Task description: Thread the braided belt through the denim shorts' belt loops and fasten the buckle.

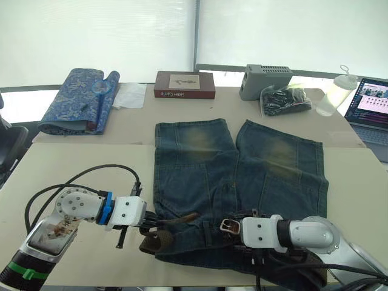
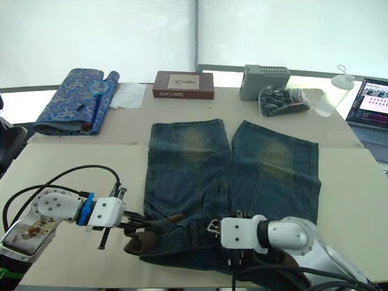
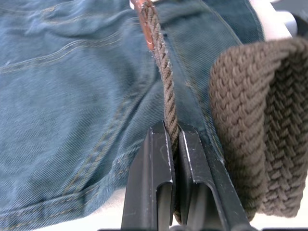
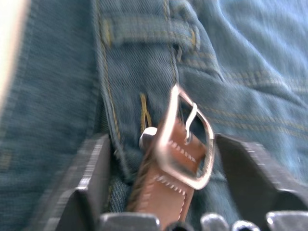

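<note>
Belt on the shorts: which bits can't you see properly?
- Braided belt middle, head views: hidden along the denim shorts' waistband by both grippers.
- How many belt loops it passes: not countable.
- Buckle, right wrist view: blurred; base hidden below the frame edge.

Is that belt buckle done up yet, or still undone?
Undone. The buckle lies bare between the right gripper's spread fingers, nothing threaded through its frame. The belt's tip is elsewhere, its strap pinched by the left gripper.
</note>
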